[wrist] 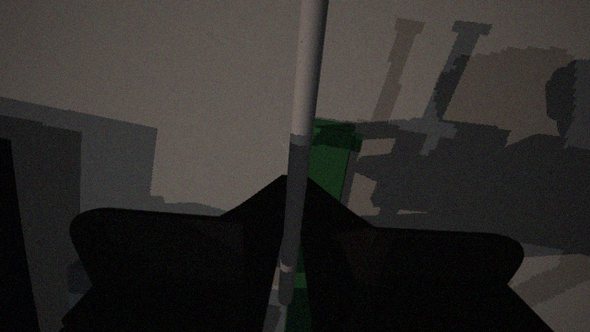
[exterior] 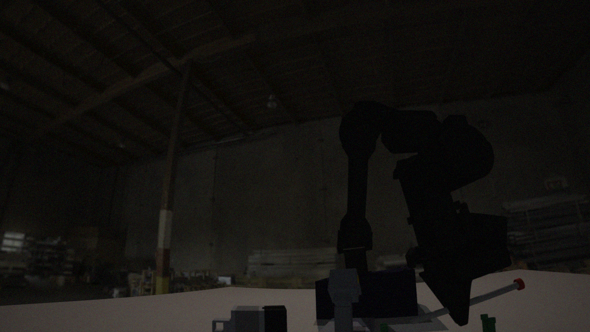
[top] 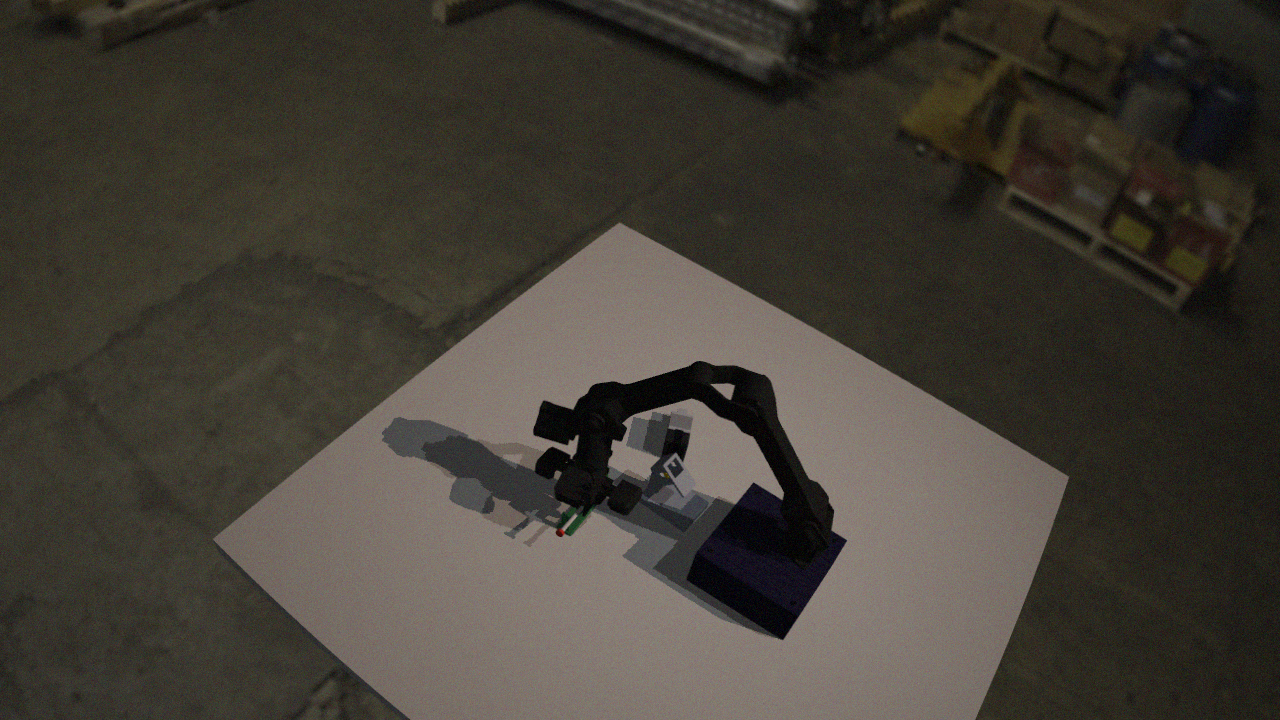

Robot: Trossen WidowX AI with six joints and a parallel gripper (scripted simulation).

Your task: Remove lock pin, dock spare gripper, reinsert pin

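Pincer: the gripper (top: 586, 506) (exterior: 462, 323) (wrist: 294, 183) is narrow, its fingers closed on the lock pin (top: 569, 521) (exterior: 495, 293) (wrist: 312, 69)
Pin: out of the socket, gripped along its shaft and tilted, with the red head (top: 560, 532) (exterior: 519, 284) at the raised end in the exterior view
Green rest: the green holder (top: 578, 522) (exterior: 489, 323) (wrist: 329, 171) stands beneath the pin; whether they touch cannot be told
Mount: the pale mount (top: 682, 485) (exterior: 344, 285) stands apart from the pin, its socket seemingly unfilled
Spare gripper: probably the grey and black block (top: 677, 440) (exterior: 275, 317), apart from the mount in the exterior view and apparently undocked
Step in hand: pin handling at the green holder; pulling out looks done, while docking and locking seem left
Next move: if docking is indeed left, the pin needs a secure rest before the fingers open and go for the spare gripper
Risk: a tilted pin could catch the holder or roll away on release
Writing: no brand or lettering is readable; the yellow patches on the background boxes (top: 1132, 230) are too blurred to read
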